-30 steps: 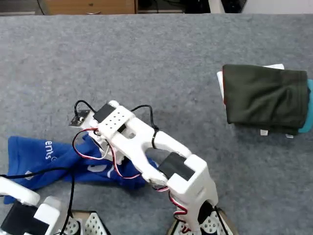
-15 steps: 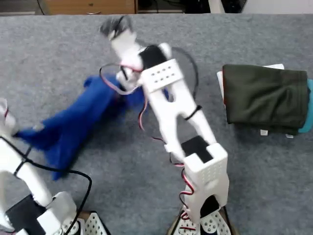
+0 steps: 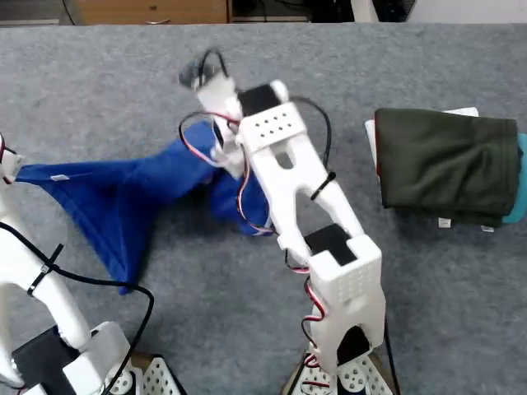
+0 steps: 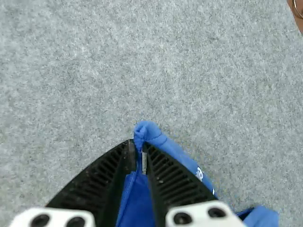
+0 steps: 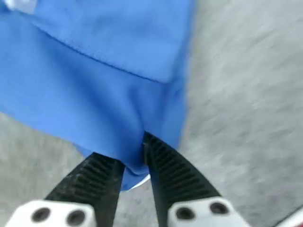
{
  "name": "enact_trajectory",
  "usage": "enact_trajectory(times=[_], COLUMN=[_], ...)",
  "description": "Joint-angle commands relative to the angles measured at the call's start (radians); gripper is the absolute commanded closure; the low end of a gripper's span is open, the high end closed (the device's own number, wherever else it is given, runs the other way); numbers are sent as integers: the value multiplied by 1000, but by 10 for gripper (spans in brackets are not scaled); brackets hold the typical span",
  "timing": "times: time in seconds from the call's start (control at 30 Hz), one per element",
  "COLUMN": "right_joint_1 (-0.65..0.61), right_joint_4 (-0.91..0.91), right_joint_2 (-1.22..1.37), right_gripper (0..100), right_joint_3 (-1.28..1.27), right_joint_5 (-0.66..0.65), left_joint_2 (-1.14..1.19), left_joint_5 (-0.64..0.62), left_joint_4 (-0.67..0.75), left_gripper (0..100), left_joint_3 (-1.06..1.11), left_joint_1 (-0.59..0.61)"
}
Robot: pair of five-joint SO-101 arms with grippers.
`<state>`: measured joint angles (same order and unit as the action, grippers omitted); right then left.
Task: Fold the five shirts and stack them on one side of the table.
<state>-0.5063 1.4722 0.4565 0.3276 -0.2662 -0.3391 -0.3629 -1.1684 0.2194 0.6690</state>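
Bases of both arms are set at the near edge of the bench [image 3: 428,313], with the left arm [image 3: 37,280] rising at the left margin and the right arm [image 3: 329,271] stretched from the middle toward the far side. Between them the blue shirt [image 3: 132,197] is held out across the grey surface. One corner is pinned at the left margin by the left gripper [image 3: 6,160], the other end is bunched under the right gripper [image 3: 216,144], and a loose fold is seen trailing back toward the near edge, ending in a point. A small white tag [image 3: 58,177] is visible on the cloth near the left gripper. In the left wrist view the black ribbed fingers [image 4: 104,175] are pressed together, with a blue corner of the shirt pinched between their tips and poking out beyond them. In the right wrist view the fingers [image 5: 175,175] are clamped onto a thicker layer of the blue cloth, which fills the narrow gap between them. Farther right, well apart from the blue shirt, the folded stack [image 3: 449,164] is laid by the right edge of the bench, with a dark green shirt on top and slivers of teal, white and red showing beneath it. Beyond the far edge of the bench a strip of wooden furniture [image 3: 148,11] is seen.
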Motion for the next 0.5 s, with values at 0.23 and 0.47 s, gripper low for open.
enact_trajectory(times=[0.23,0.47], right_joint_1=[-7,88], right_joint_4=[-365,-342], right_joint_2=[-611,-915], right_gripper=[929,928], right_joint_3=[-997,-957], right_joint_5=[-135,-224], left_joint_2=[-30,-30], left_joint_5=[157,288], left_joint_4=[60,94], left_gripper=[981,981], left_joint_3=[144,290], left_joint_1=[-6,-6])
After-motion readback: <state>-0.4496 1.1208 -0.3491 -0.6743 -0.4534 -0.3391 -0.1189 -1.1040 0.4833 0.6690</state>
